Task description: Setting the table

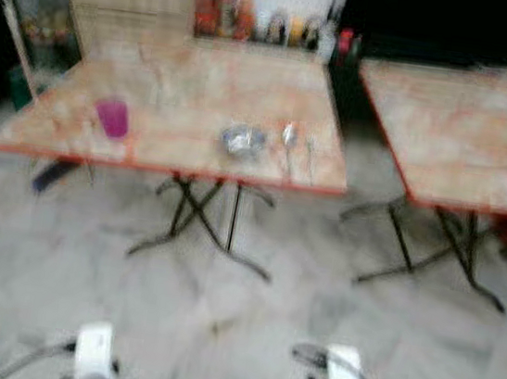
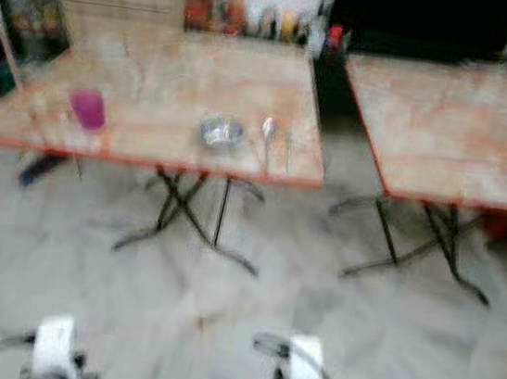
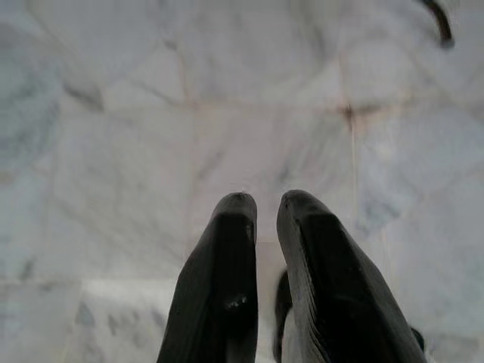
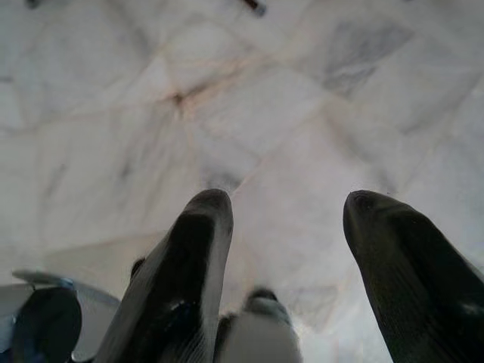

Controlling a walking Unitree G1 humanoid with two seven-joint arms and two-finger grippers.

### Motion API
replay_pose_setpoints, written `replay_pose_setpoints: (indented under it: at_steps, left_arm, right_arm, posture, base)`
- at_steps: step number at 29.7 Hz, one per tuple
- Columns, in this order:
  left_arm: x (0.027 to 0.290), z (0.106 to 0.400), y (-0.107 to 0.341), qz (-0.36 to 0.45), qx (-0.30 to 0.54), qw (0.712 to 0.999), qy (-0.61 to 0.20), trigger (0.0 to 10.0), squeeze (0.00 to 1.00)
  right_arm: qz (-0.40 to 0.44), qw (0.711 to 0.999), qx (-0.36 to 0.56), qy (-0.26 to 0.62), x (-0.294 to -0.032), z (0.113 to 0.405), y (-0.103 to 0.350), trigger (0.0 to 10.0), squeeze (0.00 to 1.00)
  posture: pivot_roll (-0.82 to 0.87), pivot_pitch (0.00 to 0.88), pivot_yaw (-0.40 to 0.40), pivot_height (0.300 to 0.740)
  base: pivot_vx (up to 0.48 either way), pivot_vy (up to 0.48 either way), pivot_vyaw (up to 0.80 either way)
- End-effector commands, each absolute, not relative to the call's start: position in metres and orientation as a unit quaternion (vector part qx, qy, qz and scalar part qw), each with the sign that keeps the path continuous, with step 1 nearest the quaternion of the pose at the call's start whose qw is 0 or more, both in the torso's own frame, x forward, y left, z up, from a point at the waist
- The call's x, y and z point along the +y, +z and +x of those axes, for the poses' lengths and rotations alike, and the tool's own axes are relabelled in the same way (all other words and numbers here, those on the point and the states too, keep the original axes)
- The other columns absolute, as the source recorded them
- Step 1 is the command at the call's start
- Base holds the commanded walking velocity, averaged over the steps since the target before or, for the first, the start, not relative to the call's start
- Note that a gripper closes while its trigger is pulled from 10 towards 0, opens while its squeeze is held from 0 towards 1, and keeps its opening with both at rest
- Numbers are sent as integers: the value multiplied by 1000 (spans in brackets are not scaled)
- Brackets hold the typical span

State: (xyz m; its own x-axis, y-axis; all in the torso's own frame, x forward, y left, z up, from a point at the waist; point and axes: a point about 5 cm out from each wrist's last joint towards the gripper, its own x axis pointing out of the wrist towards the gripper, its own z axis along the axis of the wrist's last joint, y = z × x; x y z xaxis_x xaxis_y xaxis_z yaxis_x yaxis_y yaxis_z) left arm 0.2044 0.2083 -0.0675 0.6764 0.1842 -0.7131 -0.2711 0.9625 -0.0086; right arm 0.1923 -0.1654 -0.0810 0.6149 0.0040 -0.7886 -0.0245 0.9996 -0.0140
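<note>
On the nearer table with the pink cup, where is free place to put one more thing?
The table is bare between the pink cup and the metal bowl, and across its whole far half toward the bottles. It is crowded at the front right corner, where the bowl and spoon lie close together.

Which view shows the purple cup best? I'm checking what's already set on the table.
The left eye view: the purple cup stands near the left table's front edge, left of the metal bowl. The right eye view shows it equally blurred. Both wrist views face the marble floor.
</note>
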Motion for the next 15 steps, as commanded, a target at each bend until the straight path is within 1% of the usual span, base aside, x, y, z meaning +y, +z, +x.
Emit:
replay_pose_setpoints:
  at_steps: [1, 5, 7, 15]
  left_arm:
    - [202, 206, -68, -64, 382, 914, 121, 10000, 0]
    - [202, 206, -68, -64, 381, 914, 122, 10000, 0]
    - [201, 207, -68, -66, 381, 914, 122, 10000, 0]
    - [201, 206, -68, -67, 381, 914, 122, 10000, 0]
  right_arm:
    - [-25, 903, 429, 4, -173, 199, -77, 10000, 0]
    - [-23, 904, 428, 5, -172, 200, -77, 10000, 0]
    - [-9, 903, 430, -6, -172, 199, -77, 10000, 0]
    - [-10, 903, 429, -6, -174, 199, -77, 10000, 0]
  posture:
    - [-21, 0, 13, 732]
    - [-21, 0, 12, 732]
    - [-20, 0, 10, 732]
    - [-19, 0, 9, 732]
  base:
    - [255, 0, 0]
    - [253, 0, 450]
    - [259, 0, 0]
    - [255, 0, 0]
